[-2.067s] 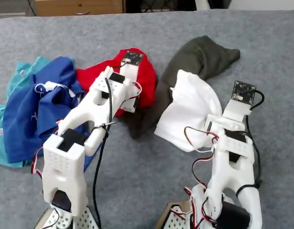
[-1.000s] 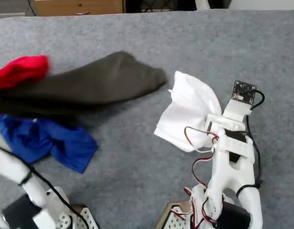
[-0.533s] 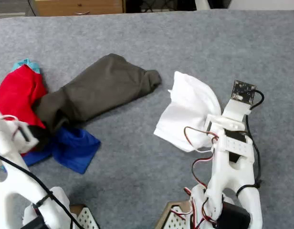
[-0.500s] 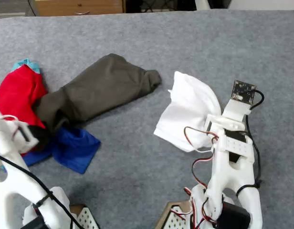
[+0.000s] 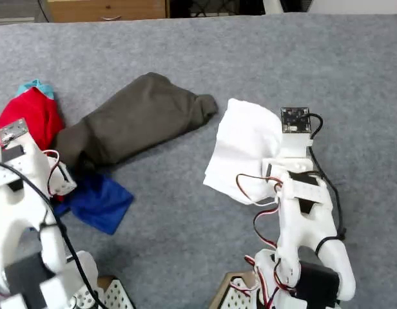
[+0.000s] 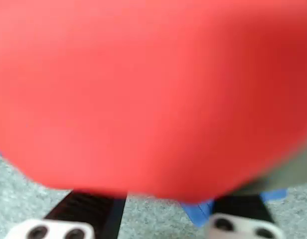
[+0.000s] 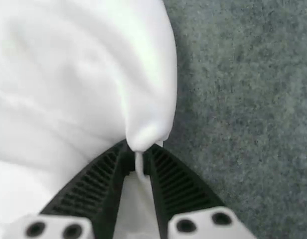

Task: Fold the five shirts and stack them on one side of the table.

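Pinching a bunched fold of the white shirt (image 7: pixel 69 74), the right gripper (image 7: pixel 137 159) is seen clamped tight. The red shirt (image 5: pixel 31 119), dark shirt (image 5: pixel 137 125), blue shirt (image 5: pixel 98 199) and teal shirt (image 5: pixel 34 87) are heaped beside the left gripper (image 6: pixel 161 214), which is open and holds nothing yet. Nothing is judged folded or stacked yet.

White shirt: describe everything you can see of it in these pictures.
The white shirt is plain, soft-looking cloth, crumpled and not folded. It lies on the grey table, to the right of the dark shirt in the high view and apart from it. The right gripper is shut on a pinched fold at its edge, and the arm covers part of it.
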Robot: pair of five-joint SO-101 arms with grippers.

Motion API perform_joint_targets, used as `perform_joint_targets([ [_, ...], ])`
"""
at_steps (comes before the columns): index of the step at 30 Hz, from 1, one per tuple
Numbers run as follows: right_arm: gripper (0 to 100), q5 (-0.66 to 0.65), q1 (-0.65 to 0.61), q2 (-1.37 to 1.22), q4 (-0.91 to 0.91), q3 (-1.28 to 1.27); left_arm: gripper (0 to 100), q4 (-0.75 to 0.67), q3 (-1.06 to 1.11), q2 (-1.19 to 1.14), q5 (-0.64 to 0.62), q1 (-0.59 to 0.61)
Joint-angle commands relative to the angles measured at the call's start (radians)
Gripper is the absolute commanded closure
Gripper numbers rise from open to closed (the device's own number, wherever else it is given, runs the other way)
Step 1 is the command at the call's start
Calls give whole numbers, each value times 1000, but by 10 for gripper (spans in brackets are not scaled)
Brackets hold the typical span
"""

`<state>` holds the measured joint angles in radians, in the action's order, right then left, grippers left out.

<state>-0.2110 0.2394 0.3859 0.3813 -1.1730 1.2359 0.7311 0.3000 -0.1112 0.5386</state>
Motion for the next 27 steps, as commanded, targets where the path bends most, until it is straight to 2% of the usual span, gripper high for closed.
perform_joint_targets([
  [1,983,-11,-25,-5,-11,18,977,78,-127,-68,68,25],
  [4,983,-11,-25,-12,-11,19,944,121,-196,-78,101,102],
  [7,983,-11,-25,-13,-11,19,974,123,-286,-86,137,228],
  [14,983,-11,-25,-13,-11,19,964,115,-487,-89,209,527],
  [18,983,-11,-25,-13,-11,16,964,34,-578,-91,269,647],
  [22,983,-11,-25,-13,-11,15,963,-20,-619,-89,299,671],
  [25,983,-11,-25,-13,-11,18,921,-28,-575,-92,457,625],
  [27,983,-11,-25,-15,-11,18,876,-28,-529,-91,470,599],
])
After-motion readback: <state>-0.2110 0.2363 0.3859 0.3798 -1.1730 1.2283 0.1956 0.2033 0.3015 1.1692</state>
